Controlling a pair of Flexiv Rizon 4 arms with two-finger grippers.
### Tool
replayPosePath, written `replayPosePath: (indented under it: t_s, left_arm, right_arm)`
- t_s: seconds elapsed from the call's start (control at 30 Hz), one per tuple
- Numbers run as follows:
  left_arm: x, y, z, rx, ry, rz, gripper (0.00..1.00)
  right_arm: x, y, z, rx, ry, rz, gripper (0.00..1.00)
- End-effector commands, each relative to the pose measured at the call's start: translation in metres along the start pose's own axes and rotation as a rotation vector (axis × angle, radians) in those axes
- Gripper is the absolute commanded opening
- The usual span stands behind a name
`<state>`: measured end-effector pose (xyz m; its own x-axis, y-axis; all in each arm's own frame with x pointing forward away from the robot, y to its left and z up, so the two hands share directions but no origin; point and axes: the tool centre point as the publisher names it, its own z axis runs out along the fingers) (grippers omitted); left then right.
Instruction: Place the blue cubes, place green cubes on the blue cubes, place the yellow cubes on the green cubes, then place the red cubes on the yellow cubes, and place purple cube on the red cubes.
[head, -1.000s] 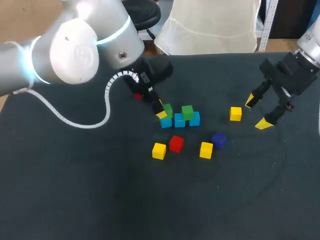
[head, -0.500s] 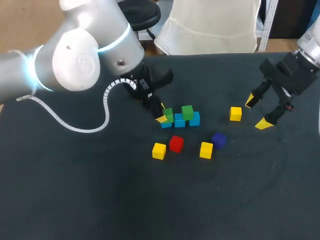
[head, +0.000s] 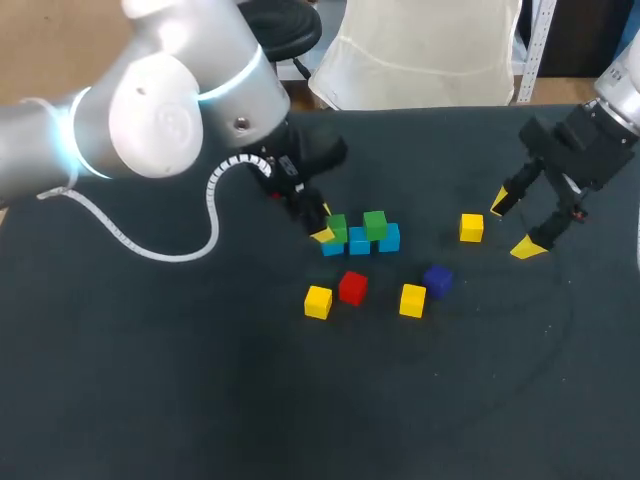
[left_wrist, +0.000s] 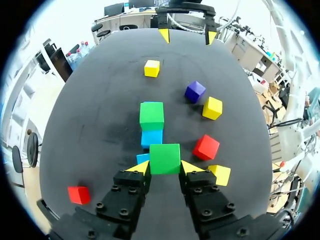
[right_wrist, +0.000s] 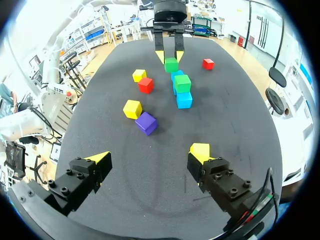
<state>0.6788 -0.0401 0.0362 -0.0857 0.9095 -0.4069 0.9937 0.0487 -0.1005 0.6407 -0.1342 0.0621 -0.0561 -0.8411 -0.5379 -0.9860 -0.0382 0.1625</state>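
Dark table (head: 200, 380) — left gripper (left_wrist: 165, 167) clamps a green cube (left_wrist: 165, 158) above the end blue cube (head: 331, 248) — an off-centre release could topple it; right gripper (right_wrist: 150, 154) gapes empty.

A: How does the left arm (head: 170, 110) sit?
B: It comes in from the left, wrist angled down. The left gripper (left_wrist: 165, 168) has both yellow fingers pressed against a green cube (left_wrist: 165, 157) held between them.
A: And the other?
B: The right gripper (right_wrist: 149, 154) hangs above the table, fingers spread wide.

Dark matte table (head: 200, 400) under bright even light
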Motion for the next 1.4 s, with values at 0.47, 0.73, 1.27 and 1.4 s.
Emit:
replayPosePath:
  t_s: [0.47, 0.73, 1.27, 1.4]
  left_arm:
    - [-0.006, 0.016, 0.011, 0.020, 0.011, 0.023, 0.00]
    - [-0.006, 0.019, 0.013, 0.023, 0.004, 0.027, 0.00]
    - [-0.005, 0.020, 0.015, 0.031, 0.017, 0.038, 0.00]
    - [-0.004, 0.021, 0.015, 0.032, 0.017, 0.038, 0.00]
  right_arm:
    - [0.000, -0.001, 0.000, -0.002, -0.002, -0.001, 1.00]
    - [0.000, -0.001, 0.000, -0.002, -0.002, -0.001, 1.00]
    - [0.000, -0.001, 0.000, -0.002, -0.002, -0.001, 1.00]
    - [0.000, -0.001, 0.000, -0.002, -0.002, -0.001, 1.00]
